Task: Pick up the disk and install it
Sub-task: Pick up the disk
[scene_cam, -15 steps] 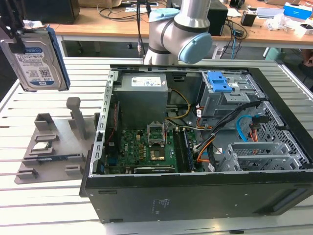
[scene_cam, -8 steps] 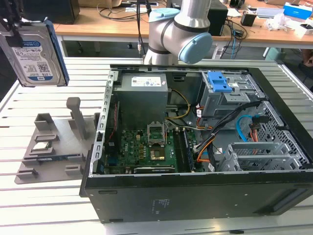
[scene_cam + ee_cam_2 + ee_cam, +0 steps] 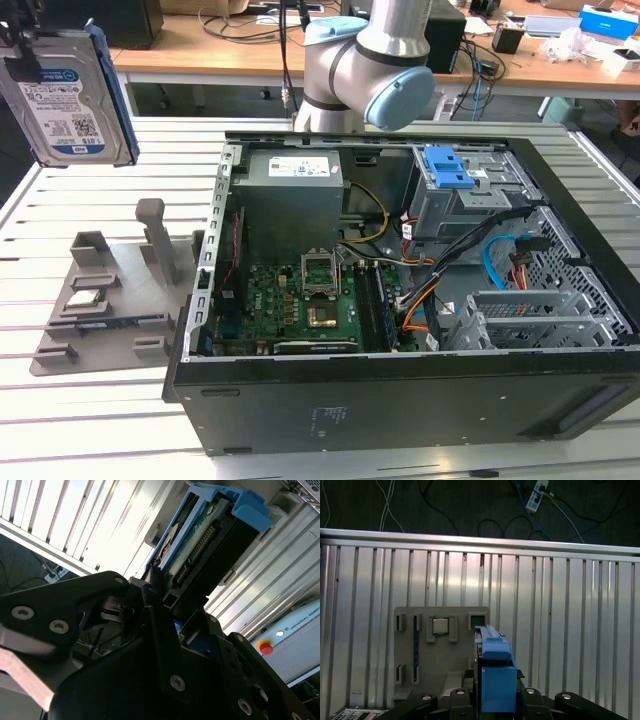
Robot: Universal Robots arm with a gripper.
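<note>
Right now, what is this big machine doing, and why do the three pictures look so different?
It is a robot arm standing behind an open computer case. One picture comes from a camera off the arm that sees the whole table. The other two come from small cameras riding on the arm near its wrist, so they look past its black fingers. Those fingers are shut on the disk, a silver hard drive in a blue plastic frame, held up in the air at the exterior view's left. Below, on the table, lies a grey holder with slots, and one slot holds a small square chip.
</note>
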